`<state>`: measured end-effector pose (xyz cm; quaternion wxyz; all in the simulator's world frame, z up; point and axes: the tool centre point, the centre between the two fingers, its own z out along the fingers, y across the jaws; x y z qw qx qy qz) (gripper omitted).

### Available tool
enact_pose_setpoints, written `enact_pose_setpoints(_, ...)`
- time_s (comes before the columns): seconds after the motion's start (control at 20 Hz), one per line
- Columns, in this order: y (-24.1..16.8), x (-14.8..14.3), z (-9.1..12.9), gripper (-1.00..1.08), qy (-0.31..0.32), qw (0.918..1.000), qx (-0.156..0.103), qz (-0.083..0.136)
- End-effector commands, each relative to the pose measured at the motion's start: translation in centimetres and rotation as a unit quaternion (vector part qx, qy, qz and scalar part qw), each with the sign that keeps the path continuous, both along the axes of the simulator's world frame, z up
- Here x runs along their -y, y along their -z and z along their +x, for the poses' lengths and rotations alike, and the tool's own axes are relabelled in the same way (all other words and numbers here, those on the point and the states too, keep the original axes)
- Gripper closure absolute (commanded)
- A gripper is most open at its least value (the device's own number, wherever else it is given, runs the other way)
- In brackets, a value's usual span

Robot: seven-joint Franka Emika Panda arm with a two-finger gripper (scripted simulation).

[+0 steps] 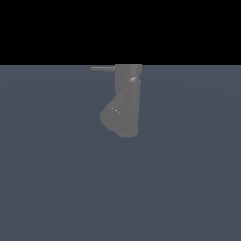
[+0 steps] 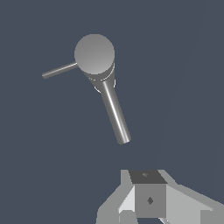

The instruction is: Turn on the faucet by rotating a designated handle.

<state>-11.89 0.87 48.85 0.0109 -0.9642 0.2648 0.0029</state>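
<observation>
The faucet [image 1: 126,101] is a dull dark-grey upright cylinder, with a thick rounded spout angling down toward the exterior view's left. The handle [image 1: 103,68], a thin grey rod, juts sideways from the faucet's top toward the exterior view's left. The wrist view looks down on the faucet's round top [image 2: 94,54], with the handle [image 2: 60,70] on one side and the spout [image 2: 114,114] reaching toward the camera. My gripper [image 2: 148,188] sits at that picture's edge, short of the spout's tip and touching nothing. Its fingers show no gap between them. The exterior view shows no arm.
A flat blue-grey floor [image 1: 56,179] surrounds the faucet on all sides. Beyond its far edge the exterior view is black.
</observation>
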Motion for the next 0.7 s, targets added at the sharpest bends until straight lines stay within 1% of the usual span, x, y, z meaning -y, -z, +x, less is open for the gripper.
enact_pose_setpoints(0.0, 0.5, -0.3, 1.5, 1.08, 0.031, 0.9995, -0.001, 0.000)
enact_pose_setpoints(0.3, 1.9, -0.9, 5.0, 1.08, 0.103, 0.9947, -0.003, 0.001)
enact_pose_setpoints(0.45, 2.7, -1.2, 6.7, 1.08, 0.139, 0.9903, -0.004, 0.001)
enact_pose_setpoints(0.65, 3.9, -1.7, 9.0, 1.08, 0.186, 0.9825, -0.005, 0.000)
